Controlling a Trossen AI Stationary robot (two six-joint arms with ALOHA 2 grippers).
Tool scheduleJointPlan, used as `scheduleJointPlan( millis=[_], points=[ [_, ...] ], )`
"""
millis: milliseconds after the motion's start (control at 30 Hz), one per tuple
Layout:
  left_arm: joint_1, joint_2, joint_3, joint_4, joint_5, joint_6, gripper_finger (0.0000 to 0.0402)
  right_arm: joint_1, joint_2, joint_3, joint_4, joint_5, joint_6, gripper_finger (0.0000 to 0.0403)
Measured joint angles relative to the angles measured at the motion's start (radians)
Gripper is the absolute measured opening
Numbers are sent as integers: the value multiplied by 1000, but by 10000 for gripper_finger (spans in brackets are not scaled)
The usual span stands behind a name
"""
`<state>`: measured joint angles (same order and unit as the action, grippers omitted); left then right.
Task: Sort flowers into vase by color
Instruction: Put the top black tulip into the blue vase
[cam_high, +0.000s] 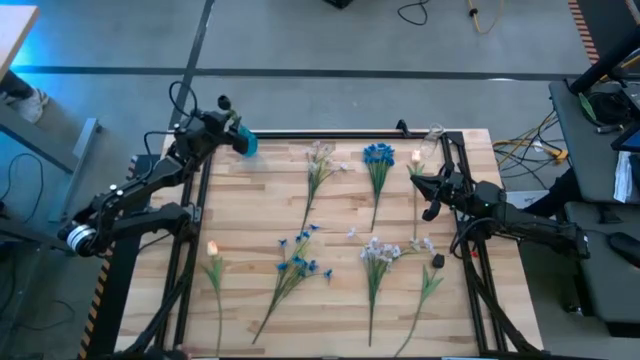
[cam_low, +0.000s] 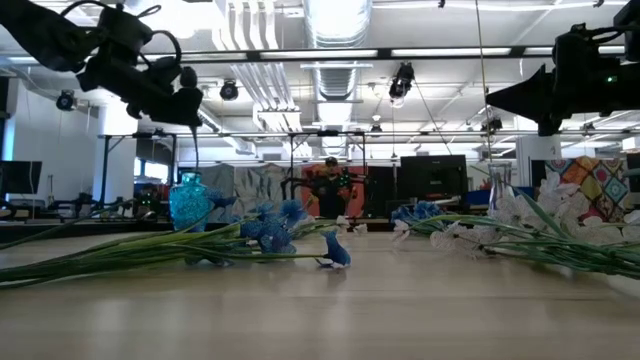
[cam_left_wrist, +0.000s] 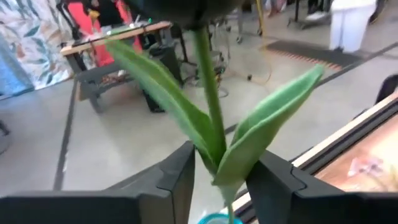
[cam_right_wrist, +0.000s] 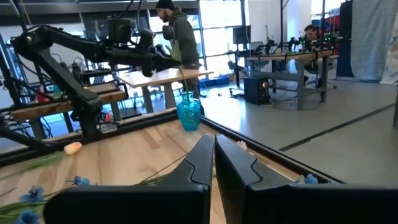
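Green stems lie strewn across the near half of the wooden table (cam_high: 250, 340): a peach tulip (cam_high: 213, 250) near left, a loose blue sprig (cam_high: 296, 262) beside it, a pale white-lilac sprig (cam_high: 378, 252) to its right, and another stem at the near right. Farther back lie a second pale sprig (cam_high: 320, 160), a tight blue bunch (cam_high: 378, 155) and another peach bud (cam_high: 416, 156).

Your step in hand, as I judge it, is dropping a stem into the blue vase (cam_high: 246, 143) at the far left corner. The left gripper (cam_high: 226, 120) hangs directly above that vase, its fingers (cam_left_wrist: 177, 177) parted around a leafy green stem (cam_left_wrist: 208, 106) that runs down between them into the vase (the vase rim just shows beneath in the left wrist view). Let the stem settle in the mouth, keep the fingers open and clear of it, and draw them away slowly; the broad leaves may catch the rim and tip the light vase. I cannot see this stem's blossom, so check that its colour suits this vase.

The left arm reaches from the left edge, bent forward, its wrist raised well above the table. The right arm waits at the far right, its gripper (cam_high: 425, 185) lifted clear of the wood, fingers pressed together and holding nothing, aimed leftwards across the table toward the vase. A clear vase (cam_high: 434, 133) stands at the far right corner.
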<state>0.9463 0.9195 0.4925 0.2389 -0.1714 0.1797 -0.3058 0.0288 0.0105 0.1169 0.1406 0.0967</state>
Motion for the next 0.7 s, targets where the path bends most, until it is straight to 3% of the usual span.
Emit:
scheduleJointPlan(
  millis=[200, 700],
  points=[
    [0, -38, 2, -104, -78, 18, 146, 0, 0, 0, 0, 0, 0, 9],
    [-46, -245, -3, -315, -87, -61, 163, 0, 0, 0, 0, 0, -2, 9]
  ],
)
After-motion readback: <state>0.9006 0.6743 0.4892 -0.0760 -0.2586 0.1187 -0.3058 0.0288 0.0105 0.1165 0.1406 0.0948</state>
